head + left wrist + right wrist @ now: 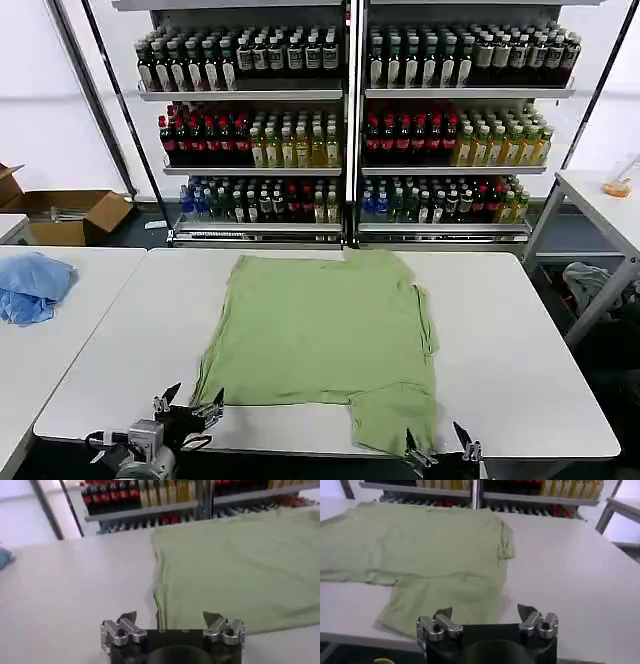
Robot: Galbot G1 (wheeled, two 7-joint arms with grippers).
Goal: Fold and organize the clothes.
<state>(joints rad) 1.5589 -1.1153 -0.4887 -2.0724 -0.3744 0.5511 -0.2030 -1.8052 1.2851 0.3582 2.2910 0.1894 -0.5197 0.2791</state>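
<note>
Shirt spread for folding, both pincers waiting at the near edge.

The shirt [322, 335] lies flat mid-bench, one part reaching the near edge, likely so both arms can reach its corners. The left pincer [188, 406] gapes empty by the shirt's near left corner; the right pincer [440, 446] gapes empty just past the overhanging part, neither touching cloth.

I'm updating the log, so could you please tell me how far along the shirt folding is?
Done: the green shirt lies spread fairly flat on the white table, one part reaching the near edge. In hand: nothing; the left end effector and right end effector hover open at that edge, touching no fabric. Left: essentially all folds and tidying.
</note>
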